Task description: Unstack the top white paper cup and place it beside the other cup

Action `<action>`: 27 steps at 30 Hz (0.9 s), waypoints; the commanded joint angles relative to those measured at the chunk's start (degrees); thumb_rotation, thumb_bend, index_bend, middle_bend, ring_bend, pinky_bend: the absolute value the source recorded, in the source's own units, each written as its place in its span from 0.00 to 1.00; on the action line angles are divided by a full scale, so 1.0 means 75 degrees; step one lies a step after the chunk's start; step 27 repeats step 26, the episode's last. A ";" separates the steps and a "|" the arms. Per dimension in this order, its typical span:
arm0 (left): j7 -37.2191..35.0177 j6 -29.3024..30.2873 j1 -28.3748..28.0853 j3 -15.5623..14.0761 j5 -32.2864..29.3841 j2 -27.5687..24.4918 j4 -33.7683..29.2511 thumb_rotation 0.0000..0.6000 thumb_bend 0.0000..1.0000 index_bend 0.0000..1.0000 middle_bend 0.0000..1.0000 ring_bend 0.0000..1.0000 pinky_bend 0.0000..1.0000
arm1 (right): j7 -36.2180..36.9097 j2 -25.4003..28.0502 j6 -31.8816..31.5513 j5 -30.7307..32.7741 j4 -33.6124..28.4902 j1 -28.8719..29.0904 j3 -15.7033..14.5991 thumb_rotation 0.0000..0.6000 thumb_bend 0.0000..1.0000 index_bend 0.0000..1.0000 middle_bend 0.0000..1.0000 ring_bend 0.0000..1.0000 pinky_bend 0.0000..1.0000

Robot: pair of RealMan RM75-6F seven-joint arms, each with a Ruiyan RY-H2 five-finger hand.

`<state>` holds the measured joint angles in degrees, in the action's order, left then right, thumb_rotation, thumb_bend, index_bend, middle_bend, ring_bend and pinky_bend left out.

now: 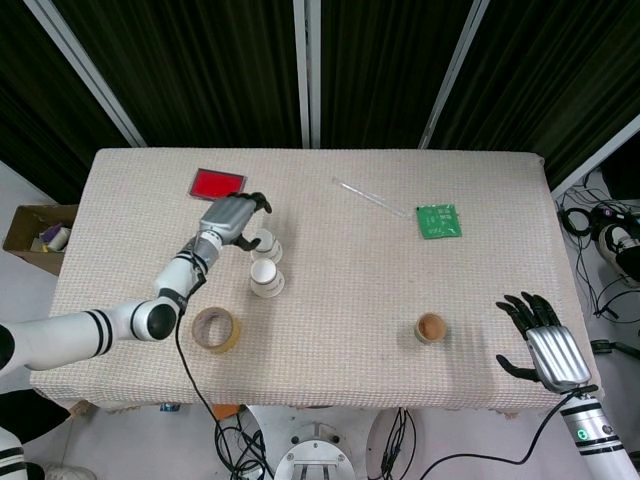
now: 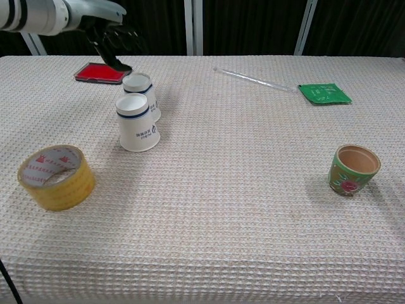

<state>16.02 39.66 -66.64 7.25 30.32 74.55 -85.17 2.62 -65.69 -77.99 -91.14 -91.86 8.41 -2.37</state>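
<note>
Two white paper cups stand upside down, side by side on the cloth. The nearer cup (image 1: 265, 278) (image 2: 137, 124) has a dark band and print. The farther cup (image 1: 265, 244) (image 2: 142, 92) sits just behind it. My left hand (image 1: 228, 216) (image 2: 109, 39) hovers above and behind the farther cup, fingers apart, holding nothing. My right hand (image 1: 545, 342) rests open off the table's near right corner, seen only in the head view.
A yellow tape roll (image 1: 216, 330) (image 2: 56, 177) lies near the front left. A red flat pad (image 1: 218, 184) (image 2: 99, 73) lies behind the cups. A small flowerpot (image 1: 430, 328) (image 2: 354, 169), a green packet (image 1: 438, 220) (image 2: 324, 94) and a clear rod (image 1: 372, 199) (image 2: 254, 79) occupy the right half.
</note>
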 commanded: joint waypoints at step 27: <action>-0.1332 0.7853 0.7224 -0.2447 0.6051 -0.1513 -0.1657 1.00 0.22 0.29 0.16 0.15 0.14 | 0.0583 0.0819 -0.0385 -0.0206 -0.0603 -0.0003 0.0199 1.00 0.19 0.16 0.12 0.00 0.07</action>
